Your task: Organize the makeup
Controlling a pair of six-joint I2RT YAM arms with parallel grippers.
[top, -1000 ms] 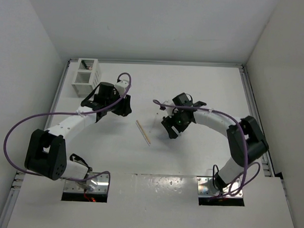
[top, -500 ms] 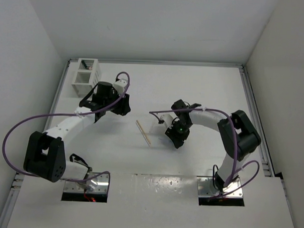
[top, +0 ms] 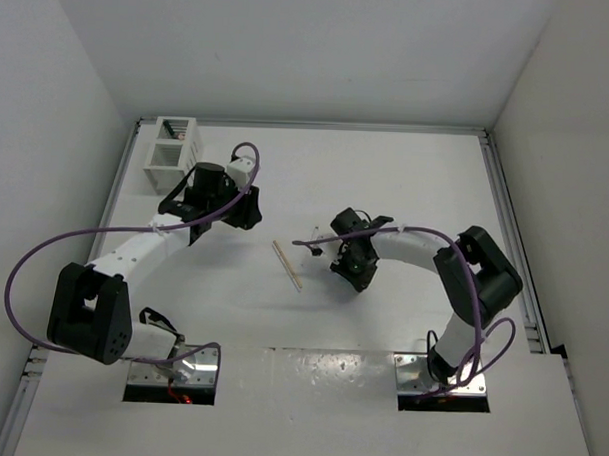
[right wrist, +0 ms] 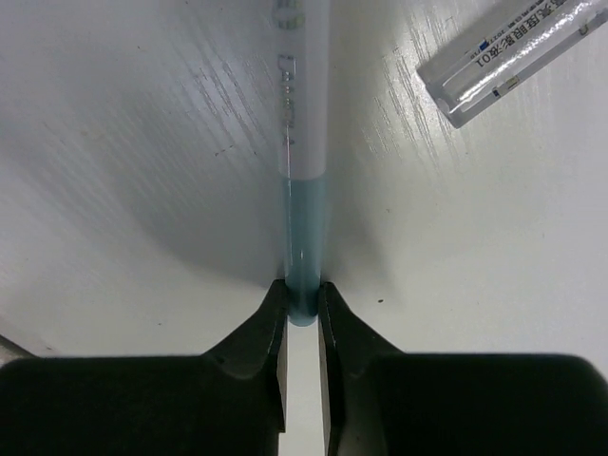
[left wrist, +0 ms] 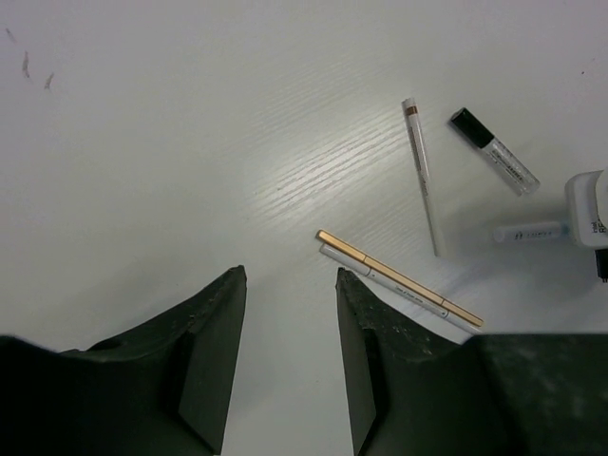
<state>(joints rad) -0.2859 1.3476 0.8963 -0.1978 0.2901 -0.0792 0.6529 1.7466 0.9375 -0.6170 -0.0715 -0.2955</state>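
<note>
The makeup lies loose on the white table. In the right wrist view, my right gripper (right wrist: 302, 299) is shut on the blue end of a pale blue and white stick (right wrist: 302, 142) that lies on the table. A clear tube (right wrist: 513, 52) rests just beside it. The left wrist view shows a long tan stick (left wrist: 399, 275) with a white stick (left wrist: 353, 263) tight against it, a white pencil (left wrist: 423, 176) and a black-capped clear tube (left wrist: 494, 152). My left gripper (left wrist: 290, 275) hangs open above bare table, short of the tan stick (top: 287, 264).
A white slatted two-compartment box (top: 170, 144) stands at the far left corner, just behind my left arm (top: 144, 244). A raised rail (top: 505, 205) runs along the table's right edge. Purple cables loop off both arms.
My right gripper has dropped toward the near left and its jaws have shut on the pale blue stick. The left arm has shifted only slightly.
</note>
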